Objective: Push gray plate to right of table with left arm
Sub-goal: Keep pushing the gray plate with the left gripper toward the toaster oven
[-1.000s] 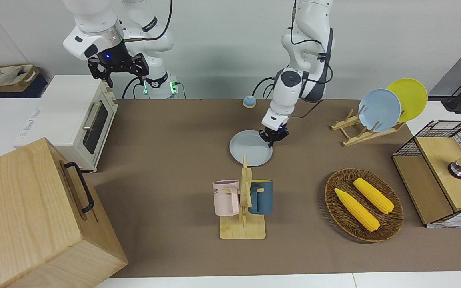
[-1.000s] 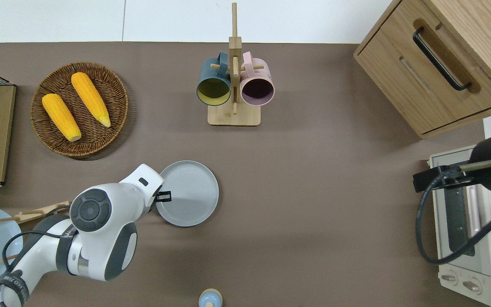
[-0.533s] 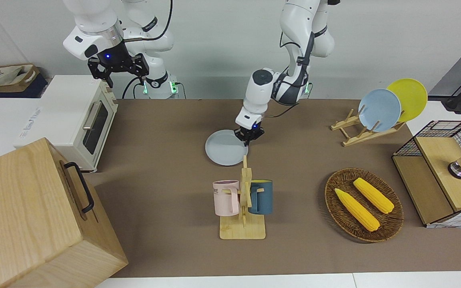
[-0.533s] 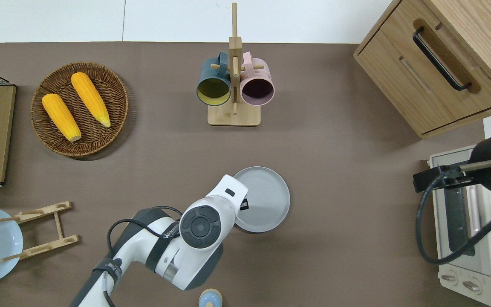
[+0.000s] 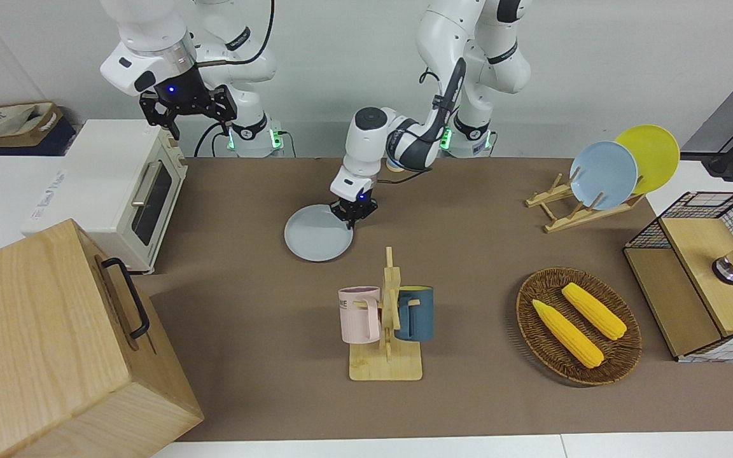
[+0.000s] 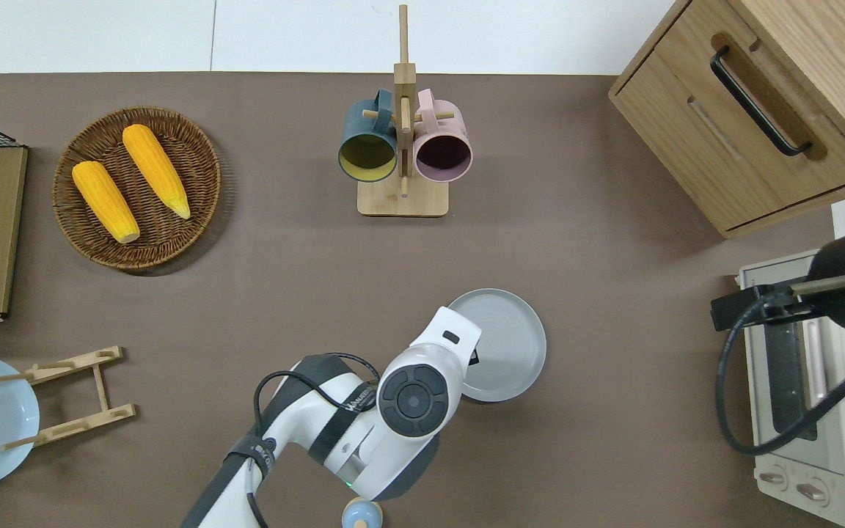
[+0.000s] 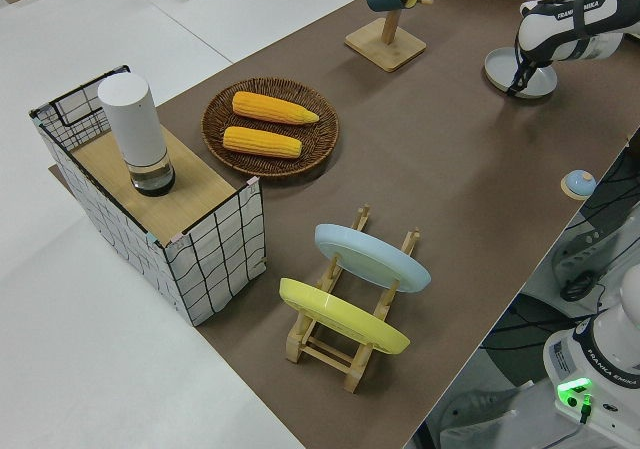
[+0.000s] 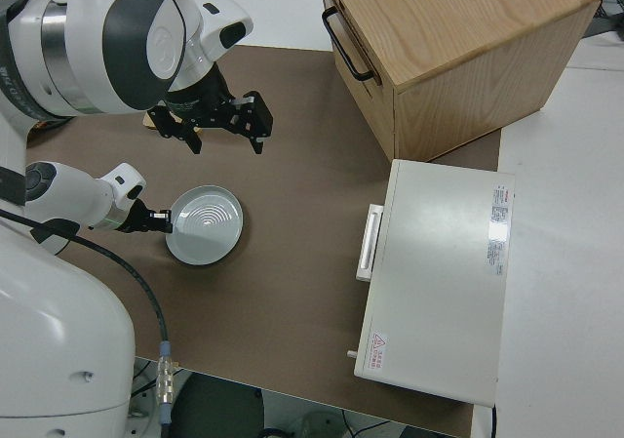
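The left gripper (image 5: pixel 354 218) is down at the gray plate (image 5: pixel 317 241), its tip pressed onto the plate's rim on the edge facing the left arm's end of the table (image 5: pixel 245 356); whether its fingers are apart or together I cannot tell from here. The plate lies flat mid-table, nearer to the robots than the mug rack (image 5: pixel 387 331), with bare brown cover between it and the white toaster oven (image 5: pixel 121 191) at the right arm's end. The right arm is parked.

What worries me: contact is on one edge only, so the plate could spin out from under the tip instead of sliding straight. Push too far, and it runs into the oven. The wooden box (image 5: pixel 55 343) crowds that end as well.
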You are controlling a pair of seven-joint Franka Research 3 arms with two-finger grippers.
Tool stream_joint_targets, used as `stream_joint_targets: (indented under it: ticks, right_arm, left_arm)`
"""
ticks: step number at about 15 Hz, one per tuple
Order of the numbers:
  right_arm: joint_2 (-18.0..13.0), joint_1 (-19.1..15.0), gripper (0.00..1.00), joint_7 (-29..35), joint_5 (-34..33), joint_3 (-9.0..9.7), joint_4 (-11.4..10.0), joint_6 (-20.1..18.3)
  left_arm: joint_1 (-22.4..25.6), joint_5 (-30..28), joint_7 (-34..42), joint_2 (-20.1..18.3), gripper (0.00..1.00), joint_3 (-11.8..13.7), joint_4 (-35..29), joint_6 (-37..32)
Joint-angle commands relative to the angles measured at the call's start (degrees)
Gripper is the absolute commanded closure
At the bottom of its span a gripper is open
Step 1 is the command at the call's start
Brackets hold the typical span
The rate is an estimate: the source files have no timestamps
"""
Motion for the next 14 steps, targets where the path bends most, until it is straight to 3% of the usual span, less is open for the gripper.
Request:
stream_joint_targets:
  ticks: [1, 5, 6, 7, 9, 10, 11, 14]
  right_arm:
    - [-0.14, -1.15, 0.017, 0.66, 0.25, 0.92, 0.53, -0.89]
    - [-0.14, -1.07, 0.017, 0.66, 0.25, 0.92, 0.53, -0.89]
    - [-0.14, -1.15, 0.017, 0.75, 0.25, 0.92, 0.53, -0.89]
    - [-0.14, -1.07, 0.017, 0.75, 0.25, 0.92, 0.53, -0.89]
    - [-0.14, -1.15, 0.017, 0.75, 0.25, 0.92, 0.53, -0.89]
    - [-0.14, -1.07, 0.017, 0.66, 0.25, 0.92, 0.53, -0.89]
    - [-0.14, -1.15, 0.017, 0.66, 0.25, 0.92, 0.53, -0.89]
    - [-0.14, -1.15, 0.017, 0.66, 0.25, 0.92, 0.53, -0.89]
  left_arm:
    - [-2.31, 0.39, -1.71, 2.96, 1.0, 0.56, 2.71, -0.38]
    - [-2.31, 0.39, -1.53, 2.87, 0.95, 0.56, 3.41, -1.34]
    - [-2.31, 0.91, -1.18, 2.87, 0.83, 0.73, 4.46, -3.35]
    - [-1.88, 1.53, -0.83, 2.87, 0.55, 0.82, 6.21, -6.5]
    - [-1.44, 1.62, 1.27, 2.52, 0.36, 0.91, 8.68, -11.44]
    - [-1.44, 1.36, 2.24, 2.08, 0.08, 1.0, 8.95, -12.15]
    - [-1.44, 1.09, 2.33, 1.73, 0.01, 1.08, 8.86, -12.25]
    - [-1.35, 1.09, 2.6, 1.38, 0.0, 1.08, 8.25, -12.25]
